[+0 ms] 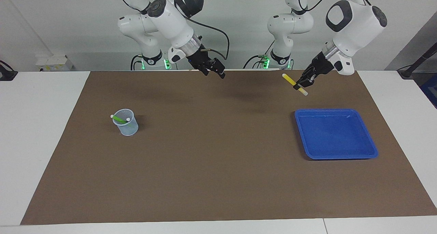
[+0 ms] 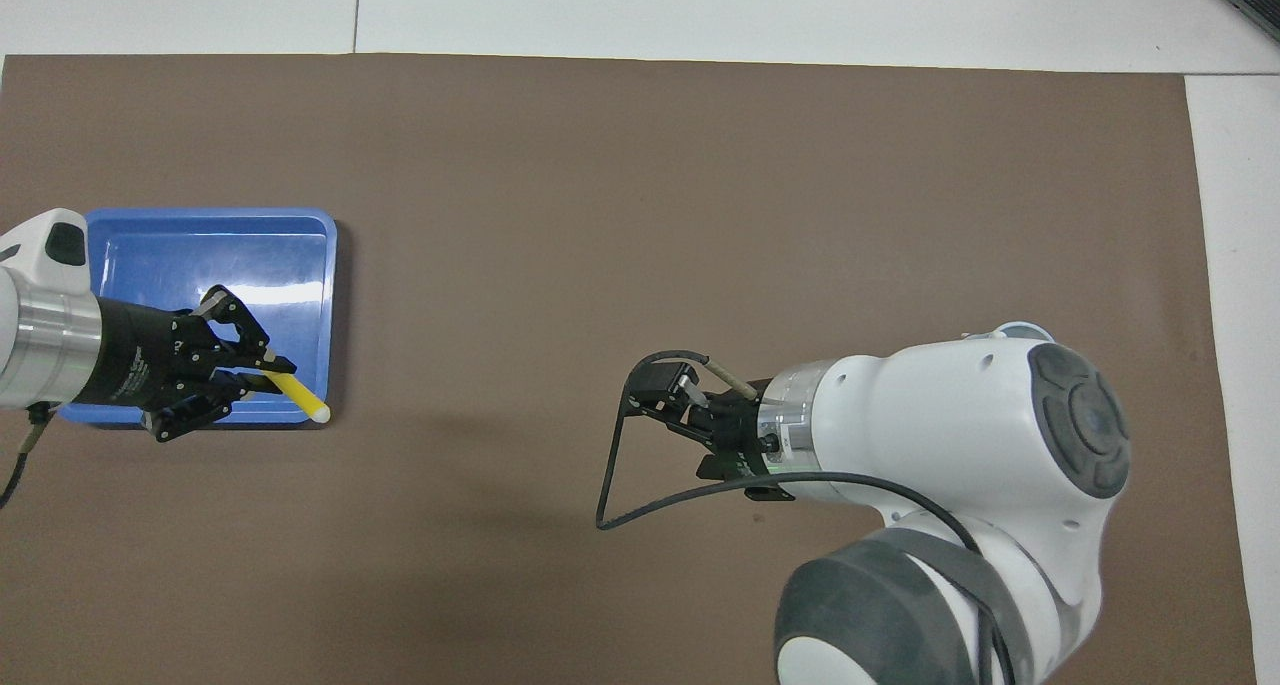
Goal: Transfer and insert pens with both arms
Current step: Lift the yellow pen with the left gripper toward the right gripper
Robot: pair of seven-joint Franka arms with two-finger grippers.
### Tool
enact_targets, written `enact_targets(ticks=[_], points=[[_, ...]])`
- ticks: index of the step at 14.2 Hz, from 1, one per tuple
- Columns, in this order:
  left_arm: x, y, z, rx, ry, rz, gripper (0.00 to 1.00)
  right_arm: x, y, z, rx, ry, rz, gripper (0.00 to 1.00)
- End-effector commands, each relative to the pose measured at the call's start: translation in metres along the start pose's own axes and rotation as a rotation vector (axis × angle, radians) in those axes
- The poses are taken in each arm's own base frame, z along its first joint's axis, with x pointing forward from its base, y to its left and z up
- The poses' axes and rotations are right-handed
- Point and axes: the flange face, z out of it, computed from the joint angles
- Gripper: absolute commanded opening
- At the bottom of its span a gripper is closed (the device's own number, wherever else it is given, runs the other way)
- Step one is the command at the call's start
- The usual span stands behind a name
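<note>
Facing view: the left gripper (image 1: 300, 84), raised over the brown mat (image 1: 218, 159) beside the blue tray (image 1: 372, 152), was clamped on the yellow pen (image 1: 294, 84), which stuck out tilted on both sides. The right gripper (image 1: 215, 71) waited with fingers apart. A green pen (image 1: 119, 119) leaned in the cup (image 1: 127, 126); any purple pen could not be made out.

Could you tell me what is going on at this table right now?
The left gripper is shut on a yellow pen and holds it up in the air, near the edge of the blue tray that lies closest to the robots. The tray has nothing in it. The right gripper waits open above the mat's edge by the robots. A green pen already sits in the small mesh cup toward the right arm's end.
</note>
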Motion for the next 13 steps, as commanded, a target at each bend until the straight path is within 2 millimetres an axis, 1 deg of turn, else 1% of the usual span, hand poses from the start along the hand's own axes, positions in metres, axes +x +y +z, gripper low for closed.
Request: enact_targets(ticks=[1, 3, 5, 6, 7, 8, 11, 13], points=[[-0.034, -0.022, 0.005, -0.06, -0.014, -0.102, 0.0, -0.002, 0.005, -0.002, 0.028, 0.001, -0.005, 1.0], [-0.058, -0.027, 0.015, -0.072, -0.023, -0.16, 0.0, -0.001, 0.005, -0.001, 0.029, 0.002, -0.005, 1.0], [-0.077, -0.027, 0.022, -0.065, -0.04, -0.227, 0.0, -0.006, 0.0, 0.0, 0.039, -0.004, -0.003, 1.0], [-0.083, -0.029, 0.027, -0.061, -0.05, -0.252, 0.0, -0.02, -0.011, -0.001, 0.069, -0.029, -0.009, 1.0], [-0.091, -0.032, 0.03, -0.061, -0.061, -0.265, 0.0, -0.027, -0.017, -0.001, 0.09, -0.035, -0.015, 1.0], [-0.093, -0.035, 0.031, -0.074, -0.08, -0.301, 0.0, -0.033, -0.024, -0.004, 0.109, -0.027, -0.035, 1.0], [-0.099, -0.042, 0.039, -0.085, -0.126, -0.342, 0.0, -0.061, -0.04, 0.003, 0.171, 0.001, -0.081, 1.0], [-0.102, -0.041, 0.039, -0.095, -0.152, -0.365, 0.0, -0.081, -0.05, 0.009, 0.215, 0.017, -0.082, 1.0]])
